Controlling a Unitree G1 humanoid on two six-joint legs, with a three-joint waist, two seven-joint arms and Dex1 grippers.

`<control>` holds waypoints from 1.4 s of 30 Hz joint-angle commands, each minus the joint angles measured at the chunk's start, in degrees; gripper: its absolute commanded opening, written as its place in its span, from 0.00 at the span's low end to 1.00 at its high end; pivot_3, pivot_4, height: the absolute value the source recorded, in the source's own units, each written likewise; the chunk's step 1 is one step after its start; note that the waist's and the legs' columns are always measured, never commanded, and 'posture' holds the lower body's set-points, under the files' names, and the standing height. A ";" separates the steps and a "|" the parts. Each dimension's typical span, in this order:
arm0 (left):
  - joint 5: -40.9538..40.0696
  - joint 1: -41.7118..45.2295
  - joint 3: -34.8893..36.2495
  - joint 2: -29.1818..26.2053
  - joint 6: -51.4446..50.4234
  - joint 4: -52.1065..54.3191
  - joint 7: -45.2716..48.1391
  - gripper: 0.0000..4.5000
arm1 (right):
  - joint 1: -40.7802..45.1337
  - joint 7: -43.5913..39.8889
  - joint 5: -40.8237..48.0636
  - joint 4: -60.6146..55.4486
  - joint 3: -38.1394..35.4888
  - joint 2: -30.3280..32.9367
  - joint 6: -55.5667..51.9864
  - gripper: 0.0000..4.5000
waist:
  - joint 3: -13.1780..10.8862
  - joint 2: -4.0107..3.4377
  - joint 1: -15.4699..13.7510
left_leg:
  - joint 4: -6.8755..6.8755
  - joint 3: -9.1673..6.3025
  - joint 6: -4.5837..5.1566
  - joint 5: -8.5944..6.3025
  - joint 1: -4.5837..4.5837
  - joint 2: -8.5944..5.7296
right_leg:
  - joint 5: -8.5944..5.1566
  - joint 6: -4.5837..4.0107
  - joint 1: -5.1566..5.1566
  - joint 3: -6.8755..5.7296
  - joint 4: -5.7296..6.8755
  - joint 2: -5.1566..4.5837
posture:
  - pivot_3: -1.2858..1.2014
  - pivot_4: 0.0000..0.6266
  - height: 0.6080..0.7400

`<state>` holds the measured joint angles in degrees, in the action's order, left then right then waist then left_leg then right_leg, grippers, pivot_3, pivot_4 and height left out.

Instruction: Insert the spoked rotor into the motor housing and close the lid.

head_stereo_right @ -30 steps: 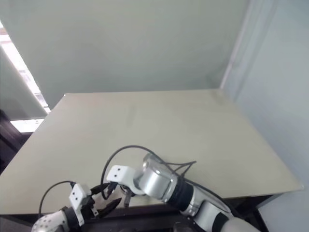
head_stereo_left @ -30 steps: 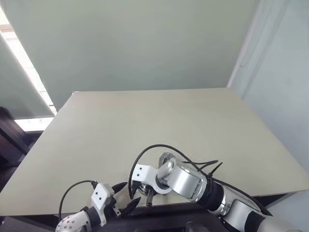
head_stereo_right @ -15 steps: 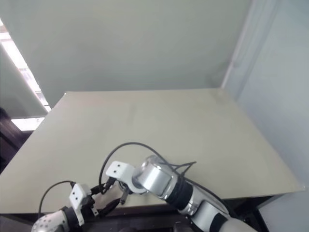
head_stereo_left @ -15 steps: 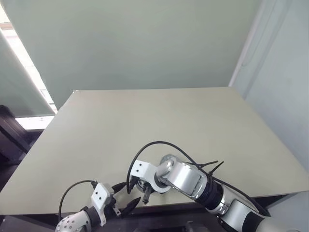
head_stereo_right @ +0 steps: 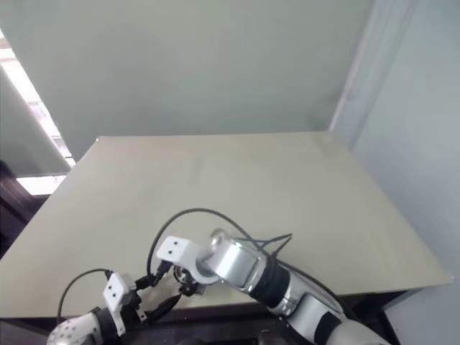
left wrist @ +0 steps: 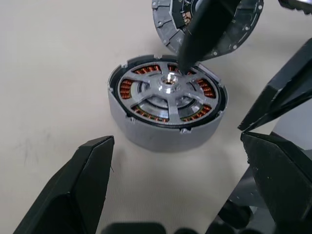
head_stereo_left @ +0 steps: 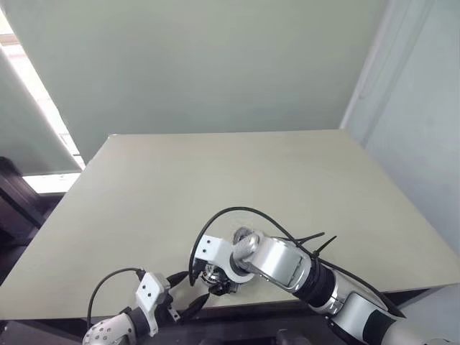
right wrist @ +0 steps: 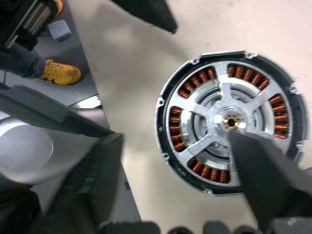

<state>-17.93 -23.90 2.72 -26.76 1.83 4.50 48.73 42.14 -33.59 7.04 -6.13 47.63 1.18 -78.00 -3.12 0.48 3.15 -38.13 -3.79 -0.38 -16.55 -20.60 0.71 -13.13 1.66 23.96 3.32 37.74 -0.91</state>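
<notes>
Silver motor housing (left wrist: 167, 108) between released left jaws, beneath spread right jaws.

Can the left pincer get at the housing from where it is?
Probably yes. The left pincer is open, with the housing straight ahead and only bare table between. A finger of the right pincer stands over the hub, so only the side wall looks free.
</notes>
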 commanded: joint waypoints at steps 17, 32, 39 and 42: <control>-4.76 -2.66 2.55 1.05 -0.68 5.16 -0.95 1.00 | -3.28 -3.77 7.53 -13.62 -22.87 12.85 24.12 1.00 | 0.06 0.08 -0.03 | -0.07 0.02 0.01 0.00 0.02 0.00 | -0.01 -0.01 -0.08 0.00 -0.01 0.00 | 0.52 0.00 1.00; -5.97 -4.14 4.37 -0.73 -3.00 7.80 -0.69 0.22 | -8.92 -0.91 -6.58 -4.61 -23.27 27.52 40.23 1.00 | 0.09 0.03 -0.02 | -0.04 0.16 0.03 0.00 0.06 0.01 | -0.09 -0.15 -0.09 0.16 -0.01 0.05 | 0.52 0.00 1.00; -6.40 -4.15 5.41 -1.46 -3.96 8.72 -0.91 0.01 | -10.89 -5.39 -9.55 -2.21 -18.75 27.98 43.79 1.00 | 0.09 0.04 -0.06 | -0.11 0.19 0.03 0.00 0.08 -0.01 | -0.09 -0.15 -0.15 0.20 -0.01 0.04 | 0.52 0.00 1.00; -6.57 -4.42 6.18 -1.56 -4.09 9.06 -1.11 0.01 | -11.05 -7.53 -9.16 -1.99 -17.93 27.31 43.32 1.00 | 0.10 0.04 -0.09 | -0.12 0.18 0.03 0.00 0.08 -0.01 | -0.09 -0.15 -0.15 0.20 -0.01 0.04 | 0.52 0.00 1.00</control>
<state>-23.49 -28.43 7.26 -27.66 -2.47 11.23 47.94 30.66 -40.00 -2.04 -7.18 30.15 28.85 -35.59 -3.02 0.52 3.06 -38.25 -3.61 -0.35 -16.55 -20.51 0.70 -13.22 1.50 23.81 3.52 37.73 -0.87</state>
